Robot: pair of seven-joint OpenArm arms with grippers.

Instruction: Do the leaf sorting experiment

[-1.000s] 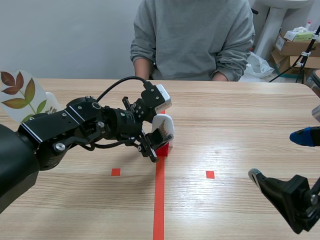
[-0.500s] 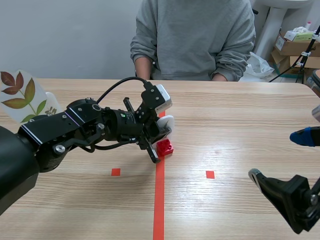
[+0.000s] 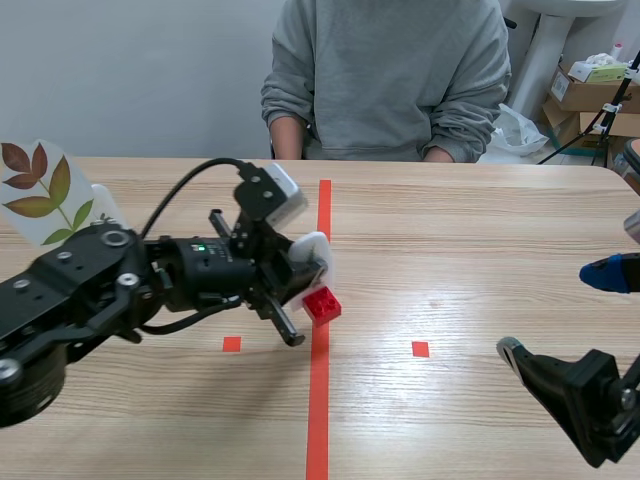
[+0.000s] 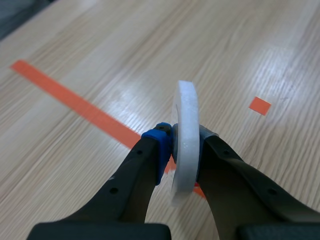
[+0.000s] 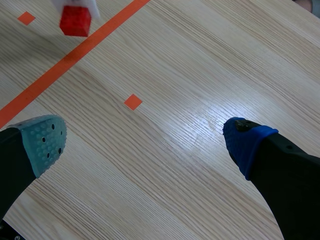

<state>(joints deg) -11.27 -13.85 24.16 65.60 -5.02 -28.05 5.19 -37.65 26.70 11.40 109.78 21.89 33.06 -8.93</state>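
The left end effector [image 4: 183,150] is clamped on a white disc [image 4: 184,125] held on edge, close by the red block [image 3: 322,305] on the tabletop [image 3: 480,230]. The right end effector [image 5: 145,142] hangs open, well apart. It looks like a carrying step; next the disc needs setting down on its proper side.

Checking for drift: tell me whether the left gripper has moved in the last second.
Yes. The left gripper, shut on the white disc, has shifted left, uncovering the far stretch of the orange-red tape line.
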